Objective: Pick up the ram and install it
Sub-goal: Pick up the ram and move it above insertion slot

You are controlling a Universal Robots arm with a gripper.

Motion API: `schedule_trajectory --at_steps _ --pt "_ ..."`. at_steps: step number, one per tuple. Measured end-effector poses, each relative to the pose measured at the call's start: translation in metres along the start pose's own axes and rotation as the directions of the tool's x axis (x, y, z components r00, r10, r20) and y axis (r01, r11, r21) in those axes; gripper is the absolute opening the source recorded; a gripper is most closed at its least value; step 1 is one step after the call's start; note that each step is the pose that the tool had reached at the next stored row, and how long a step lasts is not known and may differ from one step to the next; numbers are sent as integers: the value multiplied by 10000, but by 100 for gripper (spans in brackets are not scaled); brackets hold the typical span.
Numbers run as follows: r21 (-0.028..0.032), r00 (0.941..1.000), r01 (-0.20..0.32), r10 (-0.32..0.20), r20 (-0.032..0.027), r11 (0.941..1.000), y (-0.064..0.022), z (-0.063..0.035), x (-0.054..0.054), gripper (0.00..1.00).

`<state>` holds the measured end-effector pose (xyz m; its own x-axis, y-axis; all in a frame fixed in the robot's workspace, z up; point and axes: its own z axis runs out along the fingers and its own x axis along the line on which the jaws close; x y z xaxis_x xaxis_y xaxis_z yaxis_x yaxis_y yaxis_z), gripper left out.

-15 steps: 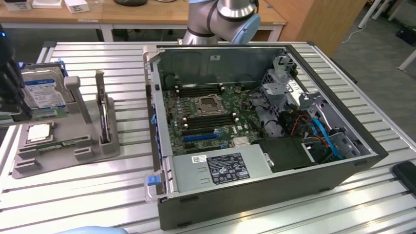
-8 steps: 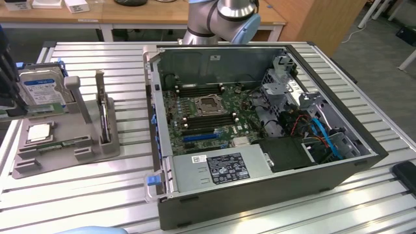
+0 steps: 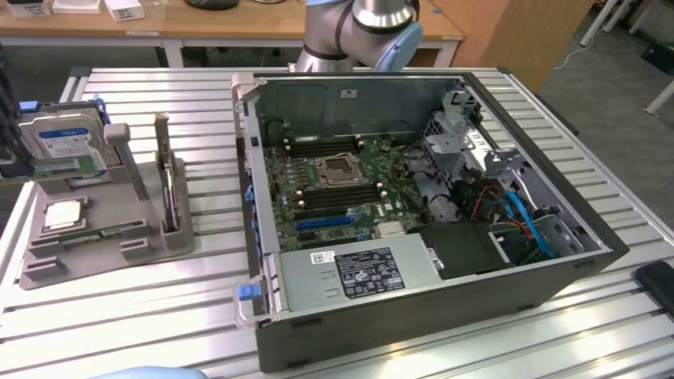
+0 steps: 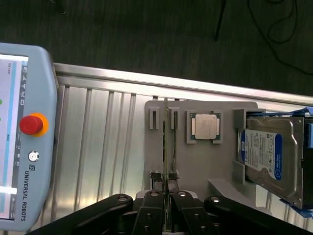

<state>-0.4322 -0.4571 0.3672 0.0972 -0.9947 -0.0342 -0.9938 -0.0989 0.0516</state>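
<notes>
Pincer (image 4: 166,190) narrow, jaws almost together, holds a ram stick; hangs above rack (image 4: 195,166), fingertips closed on ram (image 4: 167,142) edge. Case (image 3: 443,324) well away from pincer, side off, board facing up, likely so a stick can press straight down. Pendant (image 4: 29,137) off to one side of pincer, red stop button (image 4: 32,125) uppermost; reads "UNIVERSAL ROBOTS". Rack grey, one seat per part, likely for repeatable pickup. Drive (image 4: 266,152) leans in rack, opposite side from pendant; blue-white label, fine print unreadable. Another ram stands on edge between slot blocks, top edge free to pinch. Chip (image 4: 204,126) flat in pocket between ram and drive.
</notes>
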Motion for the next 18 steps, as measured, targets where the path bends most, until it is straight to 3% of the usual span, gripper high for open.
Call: schedule_trajectory --at_steps 11,18 --pt "-102 10000 -2 3 11 9999 -4 -175 -4 13" --pt "-105 10000 -5 5 10 9999 -109 -188 5 13"
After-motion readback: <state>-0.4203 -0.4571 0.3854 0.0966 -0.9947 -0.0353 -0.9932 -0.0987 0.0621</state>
